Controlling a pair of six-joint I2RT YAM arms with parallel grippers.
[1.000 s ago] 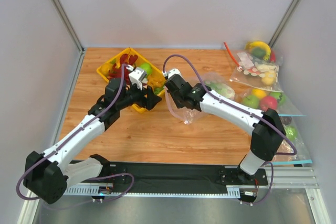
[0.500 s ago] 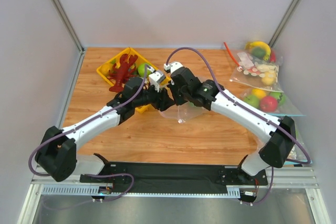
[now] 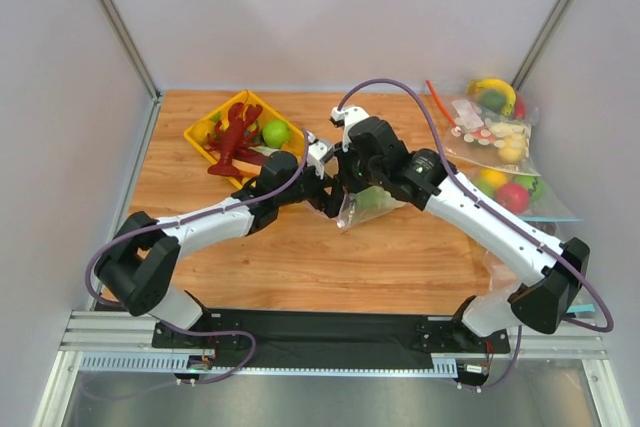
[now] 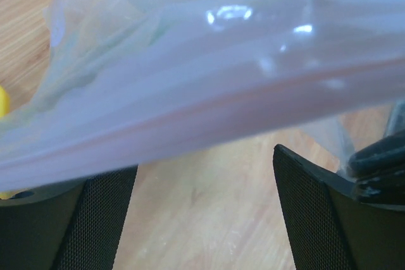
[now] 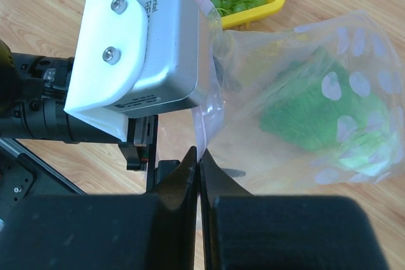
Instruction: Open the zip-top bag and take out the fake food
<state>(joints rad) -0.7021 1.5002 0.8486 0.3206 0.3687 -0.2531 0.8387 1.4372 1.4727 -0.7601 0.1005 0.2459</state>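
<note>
Clear crinkly plastic, pale pinkish strip along one edge: the zip-top bag (image 3: 368, 205) hangs above the middle of the wooden table (image 3: 300, 257), between the two arms.

- Right gripper (image 5: 199, 164): fingers pressed together, pinching the film at the bag's edge. The bag hangs from this pinch, with its body off to the side of it.
- Left gripper (image 4: 199, 178): fingers (image 4: 101, 219) spread wide with bare wood visible between them. The pinkish zip strip (image 4: 190, 124) runs across just past the fingertips. Nothing is clamped.
- Contents: a green-and-white plastic lettuce head (image 5: 304, 115) shows through the film, low in the bag. No other item can be made out inside.
- Far left of the table: a yellow plastic tray (image 3: 200, 132). A red toy lobster (image 3: 233, 139) and a small round green fruit (image 3: 276, 132) lie in it. Small yellow and green pieces share the tray.

Step in hand, as judged: opening. The lettuce is still inside. The left gripper seems to be lining up at the mouth of the bag.

Whether the zip is parted along its full length cannot be told from these views.

Next move calls for: the left fingers closing on the bag's edge, not on loose film. The right pinch needs to hold the edge steady and taut meanwhile. The film is slack and glossy, so it may fold into the open fingers before they get to the edge.
</note>
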